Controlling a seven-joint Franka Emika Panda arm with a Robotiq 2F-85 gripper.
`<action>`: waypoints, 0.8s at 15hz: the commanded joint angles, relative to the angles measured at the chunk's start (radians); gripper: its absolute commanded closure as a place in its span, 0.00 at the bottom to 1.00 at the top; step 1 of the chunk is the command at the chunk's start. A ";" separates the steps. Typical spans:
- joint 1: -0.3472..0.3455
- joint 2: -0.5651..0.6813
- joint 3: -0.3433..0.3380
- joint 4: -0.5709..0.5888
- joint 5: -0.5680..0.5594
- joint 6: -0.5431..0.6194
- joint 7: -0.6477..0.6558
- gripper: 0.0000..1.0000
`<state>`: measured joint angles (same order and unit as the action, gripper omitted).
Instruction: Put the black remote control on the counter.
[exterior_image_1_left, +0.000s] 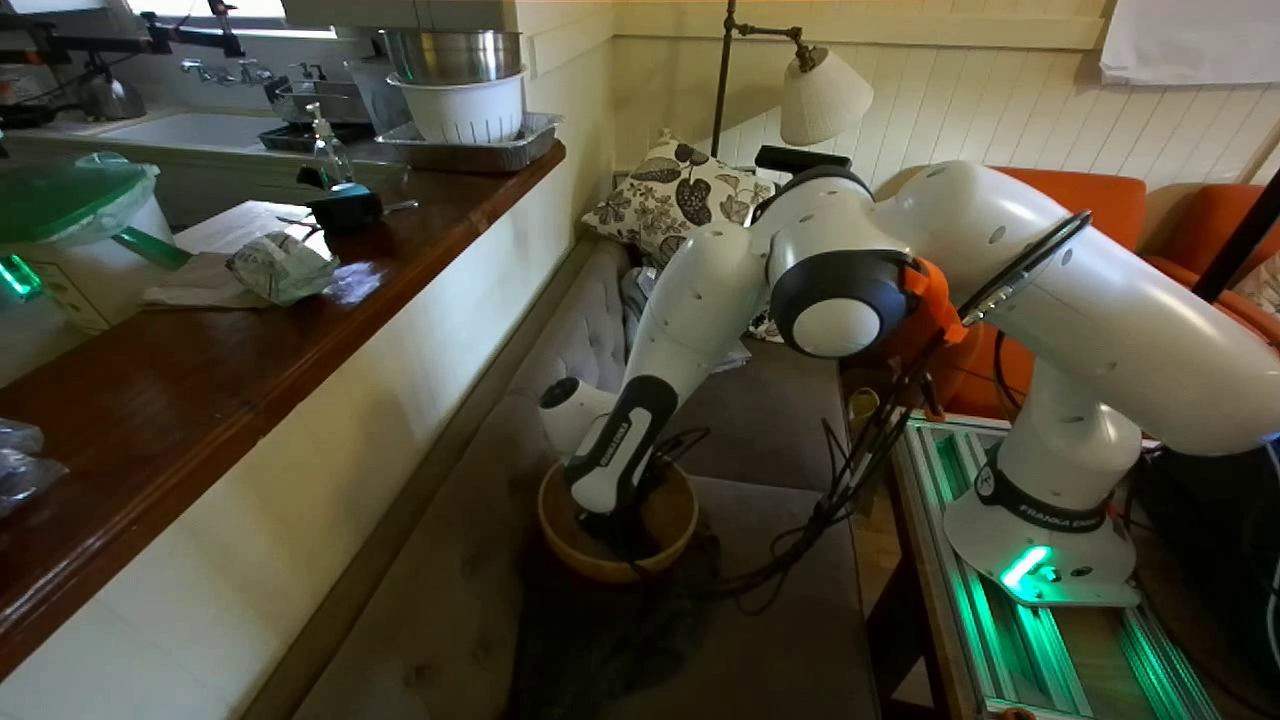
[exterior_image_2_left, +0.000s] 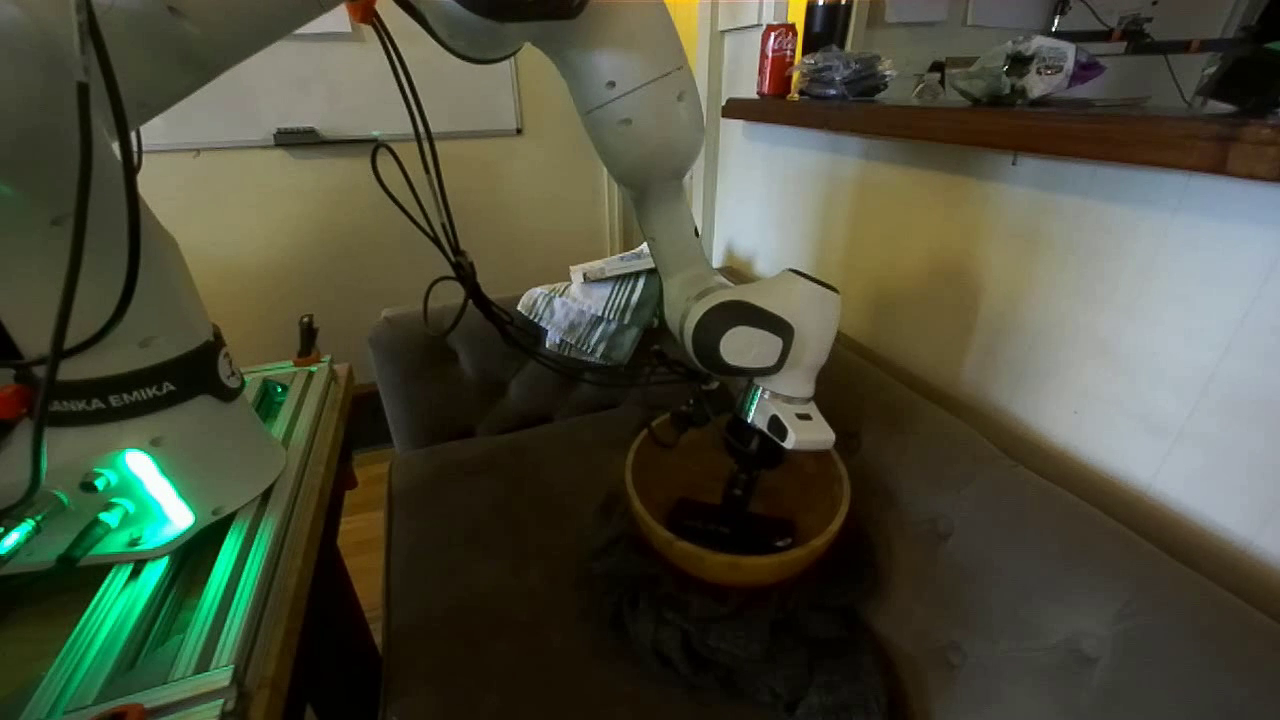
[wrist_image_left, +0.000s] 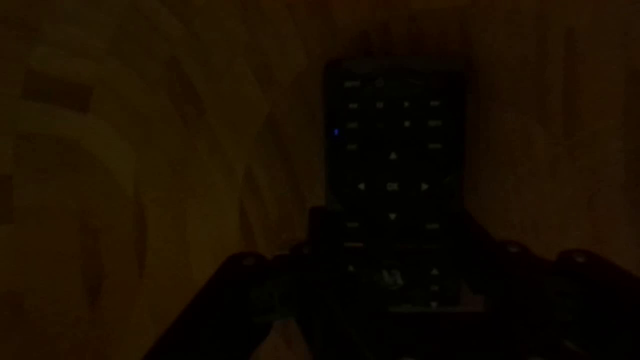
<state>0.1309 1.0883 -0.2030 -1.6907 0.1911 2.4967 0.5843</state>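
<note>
The black remote control (wrist_image_left: 392, 150) lies flat in the tan wooden bowl, its buttons facing the dark wrist view. It also shows as a black oblong in an exterior view (exterior_image_2_left: 705, 522). The bowl (exterior_image_2_left: 740, 573) sits on the sofa; it also shows here (exterior_image_1_left: 610, 572). My gripper (exterior_image_2_left: 738, 495) points down inside the bowl. In the wrist view its fingers (wrist_image_left: 392, 235) stand against both long sides of the remote, shut on it. The remote touches the bowl's bottom. The reddish-brown counter (exterior_image_1_left: 200, 400) runs above the sofa, also seen from below (exterior_image_2_left: 1000, 118).
The counter holds a foil tray (exterior_image_1_left: 470, 150) with a white colander, a dark cup (exterior_image_1_left: 345, 208), a crumpled packet (exterior_image_1_left: 283, 266), a red can (exterior_image_2_left: 777, 60) and plastic bags (exterior_image_2_left: 845, 73). The grey sofa (exterior_image_2_left: 490, 560) carries a dark cloth (exterior_image_2_left: 750, 650). Cables hang from the arm.
</note>
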 joint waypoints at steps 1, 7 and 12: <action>-0.029 -0.008 0.023 0.017 -0.005 -0.027 -0.015 0.64; -0.117 -0.248 0.052 -0.241 0.015 0.068 -0.179 0.64; -0.198 -0.439 0.067 -0.377 -0.039 -0.118 -0.418 0.64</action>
<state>-0.0156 0.7975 -0.1686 -1.9468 0.1891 2.4734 0.2794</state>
